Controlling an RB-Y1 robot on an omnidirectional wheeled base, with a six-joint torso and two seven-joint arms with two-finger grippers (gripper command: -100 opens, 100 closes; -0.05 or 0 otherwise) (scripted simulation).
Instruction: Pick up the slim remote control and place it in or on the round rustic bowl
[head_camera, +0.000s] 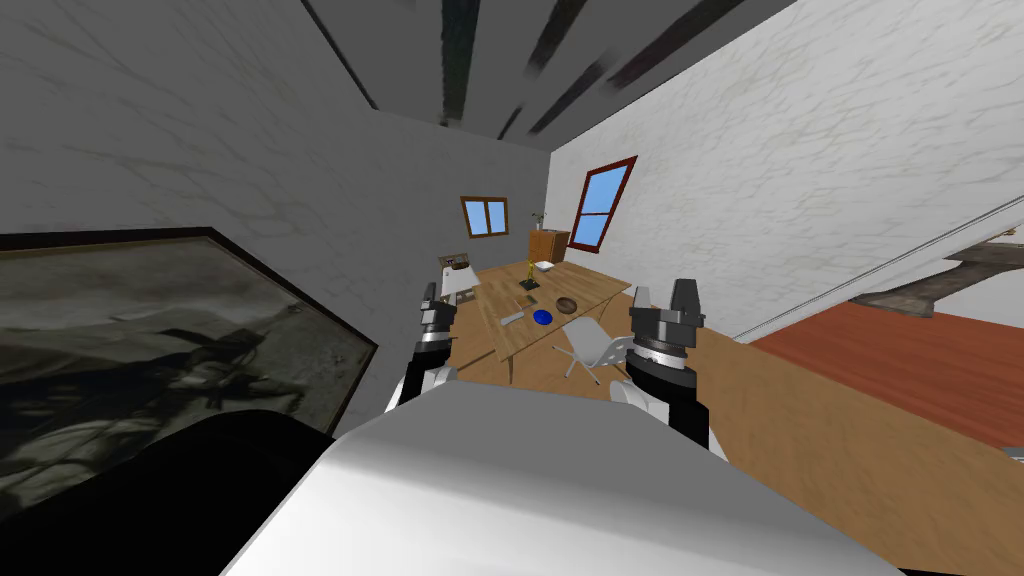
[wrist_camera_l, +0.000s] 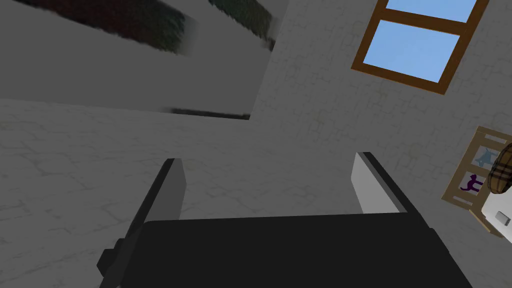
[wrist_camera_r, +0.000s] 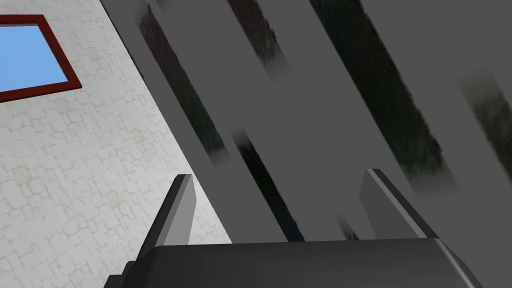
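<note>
Far ahead stands a long wooden table (head_camera: 580, 290). A round brown bowl (head_camera: 567, 305) sits on it near the middle. A slim light grey object (head_camera: 512, 319), possibly the remote, lies near the table's near left edge, beside a small blue item (head_camera: 542, 317). Both arms are raised in front of my chest, well short of the table. My left gripper (head_camera: 430, 294) (wrist_camera_l: 270, 182) is open with nothing between its fingers. My right gripper (head_camera: 668, 296) (wrist_camera_r: 280, 200) is also open and empty.
A white chair (head_camera: 592, 350) stands at the table's near side. A large dark framed picture (head_camera: 150, 350) hangs on the wall close on the left. A wooden cabinet (head_camera: 548, 243) is at the far wall. An open doorway is at the right, with reddish floor (head_camera: 800, 420) beyond it.
</note>
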